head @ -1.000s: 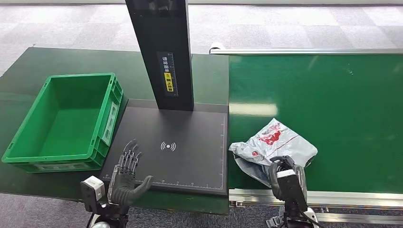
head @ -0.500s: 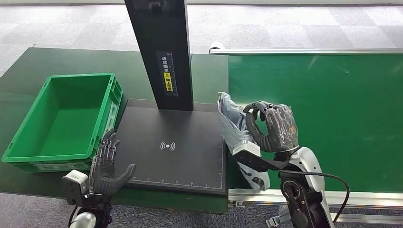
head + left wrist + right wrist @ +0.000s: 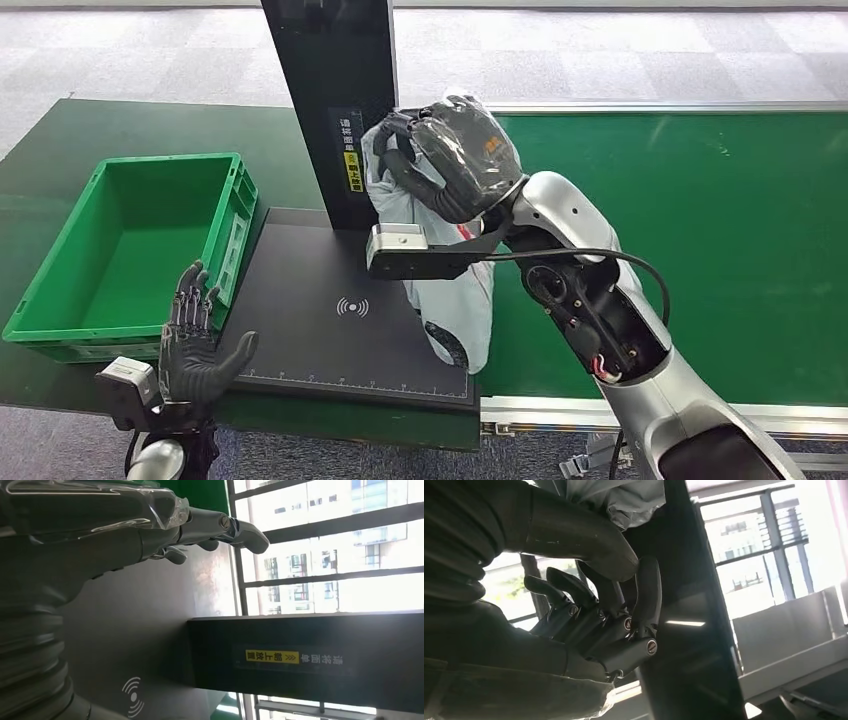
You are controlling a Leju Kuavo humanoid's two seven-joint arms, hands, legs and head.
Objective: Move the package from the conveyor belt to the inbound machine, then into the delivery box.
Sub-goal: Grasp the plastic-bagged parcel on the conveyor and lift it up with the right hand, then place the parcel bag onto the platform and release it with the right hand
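Closest in, the left hand [image 3: 195, 345] hovers by the near-left corner of the inbound machine [image 3: 300, 300], fingers spread and holding nothing, so it's a bit of an obstacle if the bag swings that way. Past it, the package [image 3: 455, 290], a grey plastic mailer bag, hangs in the air over the right part of the machine's black plate, its bottom corner just above the plate's near-right area. The right hand [image 3: 450, 160] grips the bag's bunched top, fingers curled tight into the plastic. Biggest worry I'd guess: that floppy bag is dangling right beside the machine's black upright post [image 3: 335, 110], so a swing could snag or slap it, and slippery plastic could slide out of the fingers before it's laid flat over the scan mark [image 3: 353, 307]. It could also flop half off the plate's right edge toward the conveyor belt [image 3: 700, 230]. Room-wise, the plate's left half is open, and the green delivery box [image 3: 130, 250] sits just beside its left edge, far-left of the waiting hand, with only its rim to clear.
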